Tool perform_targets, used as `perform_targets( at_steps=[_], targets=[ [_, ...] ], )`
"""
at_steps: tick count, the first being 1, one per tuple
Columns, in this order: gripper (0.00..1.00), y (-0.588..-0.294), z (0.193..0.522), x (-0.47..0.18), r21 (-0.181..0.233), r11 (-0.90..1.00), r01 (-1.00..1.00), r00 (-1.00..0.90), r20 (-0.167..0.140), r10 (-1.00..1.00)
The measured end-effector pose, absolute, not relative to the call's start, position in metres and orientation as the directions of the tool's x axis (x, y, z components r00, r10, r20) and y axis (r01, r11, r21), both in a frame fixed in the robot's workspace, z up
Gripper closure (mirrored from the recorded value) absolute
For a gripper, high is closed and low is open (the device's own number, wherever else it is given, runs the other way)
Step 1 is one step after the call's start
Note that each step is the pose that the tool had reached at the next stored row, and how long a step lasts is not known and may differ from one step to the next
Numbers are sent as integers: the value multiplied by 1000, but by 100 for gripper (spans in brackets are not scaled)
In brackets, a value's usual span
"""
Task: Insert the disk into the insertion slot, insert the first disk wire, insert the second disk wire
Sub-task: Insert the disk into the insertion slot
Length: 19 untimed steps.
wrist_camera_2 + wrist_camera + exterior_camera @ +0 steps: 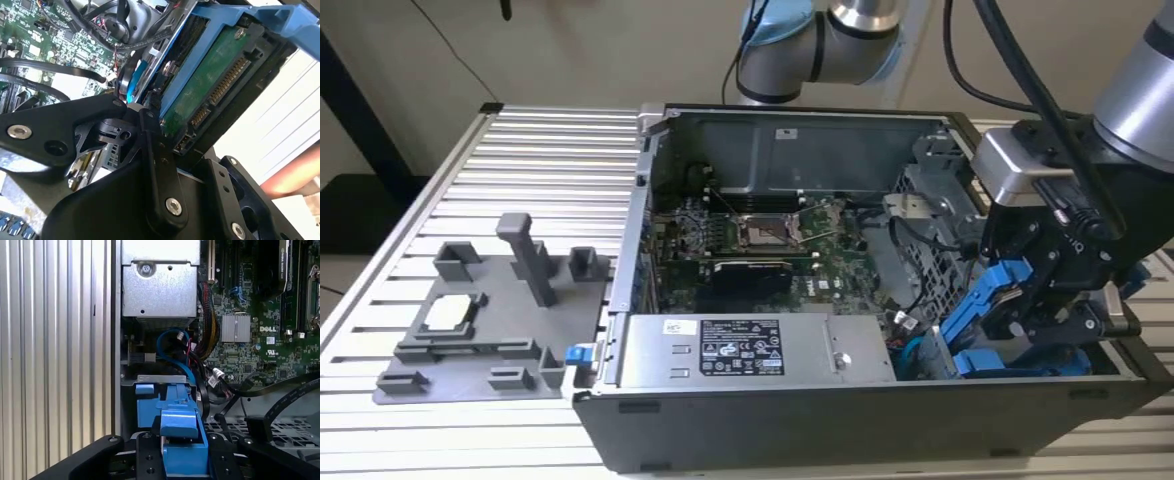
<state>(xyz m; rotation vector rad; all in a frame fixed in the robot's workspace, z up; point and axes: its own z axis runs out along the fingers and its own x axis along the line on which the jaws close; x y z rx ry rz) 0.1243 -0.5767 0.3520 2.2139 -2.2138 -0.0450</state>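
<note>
While the gripper (1034, 300) is clamped on the disk (974, 305), the blue carrier sits tilted between its fingers (149, 460), lower end down inside the black computer case (854, 425). Disk's green board side and connector pins face the second wrist camera. A grey drive cage (931, 190) is just beside the gripper, with a looped blue cable (172, 340) ahead of it. The motherboard (761, 235) and power-supply box (747, 350) are farther off. Can't tell if the disk touches any bay.

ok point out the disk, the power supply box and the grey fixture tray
disk (205, 75): second wrist view, on its green circuit board.
power supply box (754, 350): exterior view, on its labelled top face.
grey fixture tray (454, 372): exterior view, on its flat base.
</note>
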Motion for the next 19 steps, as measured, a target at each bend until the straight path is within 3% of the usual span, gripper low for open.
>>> perform_targets(
  at_steps=[2,7,19],
  targets=[
    [66,-577,352,124,28,0,-1000,0,-13,-1000],
    [47,-577,354,124,28,0,-1000,0,-13,-1000],
    [47,-576,372,124,28,0,-1000,0,-13,-1000]
  ],
)
